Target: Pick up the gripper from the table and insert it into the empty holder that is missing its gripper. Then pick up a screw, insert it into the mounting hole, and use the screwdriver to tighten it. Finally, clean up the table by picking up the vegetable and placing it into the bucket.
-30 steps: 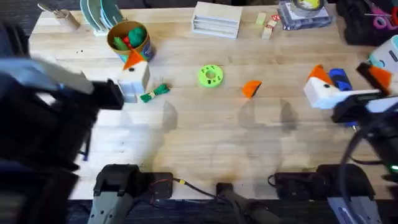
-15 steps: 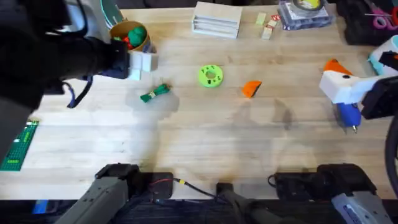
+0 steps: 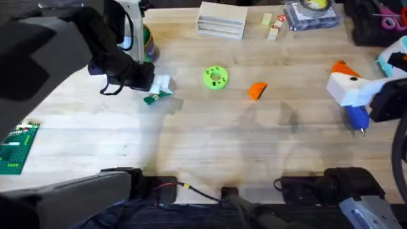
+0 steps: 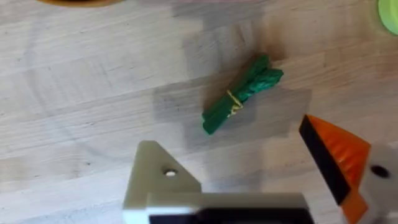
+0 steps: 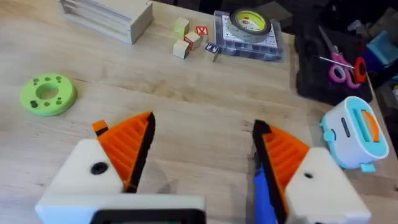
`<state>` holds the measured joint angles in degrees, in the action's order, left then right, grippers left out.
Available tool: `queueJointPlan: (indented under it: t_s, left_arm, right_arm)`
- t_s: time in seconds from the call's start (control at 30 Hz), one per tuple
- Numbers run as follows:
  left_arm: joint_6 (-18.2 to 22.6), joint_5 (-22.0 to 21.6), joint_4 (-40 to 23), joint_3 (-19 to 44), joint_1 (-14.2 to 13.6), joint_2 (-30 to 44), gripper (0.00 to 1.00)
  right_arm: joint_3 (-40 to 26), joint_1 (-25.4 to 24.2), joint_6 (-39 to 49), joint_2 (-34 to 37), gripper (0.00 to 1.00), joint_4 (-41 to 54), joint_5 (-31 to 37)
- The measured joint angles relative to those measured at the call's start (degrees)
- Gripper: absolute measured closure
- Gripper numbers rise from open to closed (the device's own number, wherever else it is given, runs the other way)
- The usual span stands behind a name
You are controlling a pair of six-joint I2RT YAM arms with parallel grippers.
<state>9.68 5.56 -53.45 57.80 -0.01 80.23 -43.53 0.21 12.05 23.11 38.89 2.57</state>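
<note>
**Orange gripper loose on the table, both arms apart from it**

Lying mid-table: the gripper (image 3: 257,91), just right of the green ring disc (image 3: 215,77). Left gripper (image 4: 258,180) spread open, empty, above the vegetable (image 4: 241,94). Right gripper (image 5: 202,146) parted wide, empty, directly above the screwdriver (image 3: 357,117) at the right edge.

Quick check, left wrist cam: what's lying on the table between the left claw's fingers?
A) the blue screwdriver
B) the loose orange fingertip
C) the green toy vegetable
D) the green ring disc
C: the green toy vegetable lies on the wood just ahead of the left claw, between its bare white finger mount and its orange-tipped finger.
</note>
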Motion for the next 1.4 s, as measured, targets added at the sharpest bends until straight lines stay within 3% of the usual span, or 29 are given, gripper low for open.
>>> queueJointPlan:
  t_s: [0.03, 0.1, 0.27, 0.37, 0.4, 0.57, 0.6, 0.63, 0.77, 0.8, 0.97, 1.0, 1.03, 1.2, 1.4]
  left_arm:
    - [0.3, 0.4, 0.0, 0.0, 0.0, 0.9, 0.045]
    - [0.9, 0.9, 0.0, 0.0, -0.1, 2.0, 0.239]
    - [2.0, 1.5, 0.0, 0.0, -0.9, 1.8, 0.958]
    - [2.2, 1.8, 0.0, 0.0, -2.0, 0.1, 0.990]
    - [2.5, 2.0, 0.0, 0.0, -2.4, -0.9, 0.955]
    - [2.5, 2.2, -1.6, 0.0, -4.0, -9.3, 0.181]
    - [2.4, 2.2, -1.7, 0.0, -4.2, -11.4, 0.055]
    - [2.4, 2.2, -1.7, 0.0, -4.3, -13.6, 0.020]
    - [2.4, 2.3, -0.9, 0.0, -4.3, -22.5, 0.040]
    - [2.2, 2.3, -0.7, 0.0, -4.3, -24.6, 0.129]
    - [2.4, 2.3, 1.8, 0.0, -4.3, -35.1, 0.904]
    - [2.6, 2.3, 2.6, 0.0, -4.3, -37.3, 0.927]
    - [2.8, 2.3, 3.3, 0.0, -4.3, -38.9, 0.818]
    - [2.6, 2.4, 5.4, 0.1, -4.3, -46.8, 0.052]
    - [2.7, 2.4, 4.5, 0.1, -4.3, -50.9, 0.009]
  right_arm:
    - [0.0, 0.0, 0.0, 0.0, 0.010, 0.0, 0.0]
    - [0.0, 0.0, 0.0, 0.0, 0.010, 0.0, 0.0]
    - [0.0, 0.0, 0.0, 0.0, 0.010, 0.0, 0.0]
    - [0.0, 0.0, 0.0, 0.0, 0.010, 0.0, 0.0]
    - [0.0, 0.0, 0.0, 0.0, 0.010, 0.0, 0.0]
    - [0.0, 0.0, 0.0, 0.0, 0.011, 0.0, 0.0]
    - [0.0, 0.0, 0.0, 0.0, 0.010, 0.1, 0.0]
    - [0.0, 0.0, 0.0, 0.0, 0.010, 0.2, 0.0]
    - [0.0, 0.0, 0.0, 0.0, 0.010, 1.0, 0.0]
    - [0.0, 0.0, 0.0, 0.0, 0.010, 1.1, 0.0]
    - [0.0, 0.0, 0.0, 0.0, 0.009, 1.2, 0.0]
    - [0.0, 0.0, 0.0, 0.0, 0.009, 1.2, 0.0]
    - [0.0, 0.0, 0.0, 0.0, 0.009, 1.2, 0.0]
    - [0.0, 0.0, 0.0, 0.0, 0.010, 1.2, 0.0]
    - [0.0, 0.0, 0.0, 0.0, 0.011, 1.2, 0.0]
